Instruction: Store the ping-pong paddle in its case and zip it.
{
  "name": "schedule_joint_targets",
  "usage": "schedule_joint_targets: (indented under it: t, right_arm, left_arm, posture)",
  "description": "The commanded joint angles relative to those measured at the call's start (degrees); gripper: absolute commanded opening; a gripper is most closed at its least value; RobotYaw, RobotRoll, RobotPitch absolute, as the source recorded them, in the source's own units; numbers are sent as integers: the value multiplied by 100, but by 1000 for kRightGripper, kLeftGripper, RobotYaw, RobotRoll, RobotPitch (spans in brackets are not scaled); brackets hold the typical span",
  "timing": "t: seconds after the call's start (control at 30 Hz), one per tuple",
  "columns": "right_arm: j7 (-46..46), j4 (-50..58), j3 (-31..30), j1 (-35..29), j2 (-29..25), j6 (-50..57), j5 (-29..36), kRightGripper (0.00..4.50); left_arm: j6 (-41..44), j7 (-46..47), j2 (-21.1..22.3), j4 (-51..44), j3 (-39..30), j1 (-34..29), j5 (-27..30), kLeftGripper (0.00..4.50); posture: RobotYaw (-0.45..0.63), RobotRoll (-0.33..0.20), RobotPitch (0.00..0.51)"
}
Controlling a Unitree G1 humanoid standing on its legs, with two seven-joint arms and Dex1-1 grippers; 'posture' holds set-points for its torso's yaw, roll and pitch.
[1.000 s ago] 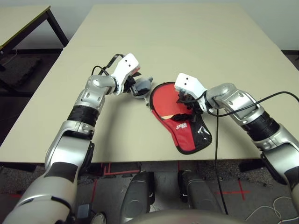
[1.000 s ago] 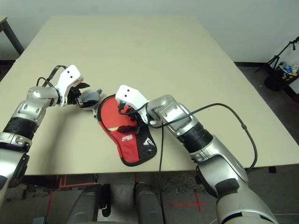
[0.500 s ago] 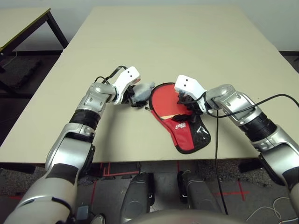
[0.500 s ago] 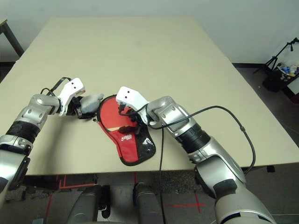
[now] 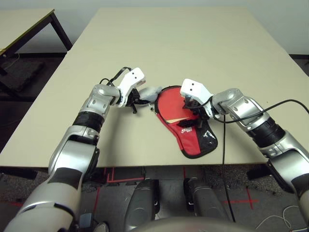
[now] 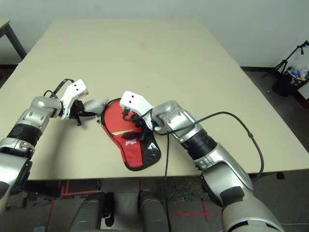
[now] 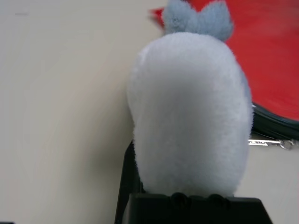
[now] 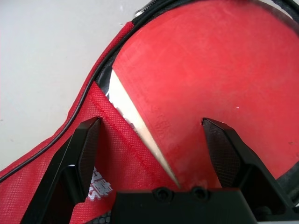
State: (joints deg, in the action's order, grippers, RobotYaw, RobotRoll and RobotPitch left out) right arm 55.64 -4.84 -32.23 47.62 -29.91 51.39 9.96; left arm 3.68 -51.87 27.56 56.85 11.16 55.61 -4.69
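My left gripper [image 5: 137, 99]: fingers clamped on white and grey plush toy (fluffy, beside round end of case). My right gripper [image 8: 156, 149]: fingers spread wide, nothing between them, poised over paddle face. Ping-pong paddle [image 8: 210, 79]: red rubber face lying inside open case [image 5: 195, 140], wooden neck partly under red flap. Case: flat on table [image 5: 183, 43] near front edge, narrow end toward me, black zipper edge around paddle face.
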Motion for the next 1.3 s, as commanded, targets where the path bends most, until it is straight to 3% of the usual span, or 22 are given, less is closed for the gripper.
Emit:
schedule_joint_targets:
  t: [0.03, 0.3, 0.67, 1.0, 1.3]
  right_arm:
    - [60, 25, -21, -161, -4, 33, -71, 4500]
    - [41, -58, -90, -318, 89, 26, -171, 4500]
    - [-40, 193, -56, -512, 254, 259, -180, 4500]
    - [-205, 652, 60, -606, 352, 677, -114, 4500]
    - [-391, 919, 224, -677, 401, 953, -47, 4500]
  left_arm:
    - [-228, 649, -33, 612, -184, 421, -132, 575]
    - [-611, 1901, -545, 1501, -378, 1100, -214, 575]
    - [-882, 3273, -1688, 1971, -312, 1319, -637, 573]
    - [-1103, 3652, -2170, 2074, -226, 1399, -1117, 573]
    - [-1397, 3543, -2688, 2075, -305, 1578, -1174, 572]
  posture:
    - [-2, 0, 119]
    - [-17, 0, 136]
    - [-79, 0, 180]
    - [-188, 0, 202]
    - [-238, 0, 197]
